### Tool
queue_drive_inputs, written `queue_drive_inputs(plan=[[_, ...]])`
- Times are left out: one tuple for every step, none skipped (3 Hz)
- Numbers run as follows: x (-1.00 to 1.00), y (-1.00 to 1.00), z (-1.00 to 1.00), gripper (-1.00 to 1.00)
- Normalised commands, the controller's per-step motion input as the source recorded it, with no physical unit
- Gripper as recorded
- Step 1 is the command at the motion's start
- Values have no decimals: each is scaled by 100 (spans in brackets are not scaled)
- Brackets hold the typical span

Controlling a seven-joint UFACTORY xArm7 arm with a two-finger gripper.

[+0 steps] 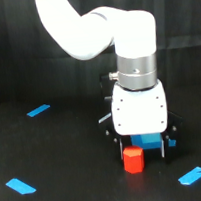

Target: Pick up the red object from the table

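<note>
Arm bent over, wrist vertical; end effector (142, 152) spread wide, low above table (69, 157), red object (133, 159) in front.

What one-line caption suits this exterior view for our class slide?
White xArm6's pincer lowered behind the red object on the black table, blue strips scattered around.

My white casing hides most of the flat blue square piece (147, 141); my white arm (60, 22) runs off the frame's top edge.
</note>
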Motion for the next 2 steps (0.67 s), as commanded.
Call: queue_drive_inputs(plan=[[9,-20,-15,19],[8,-22,-5,17]])
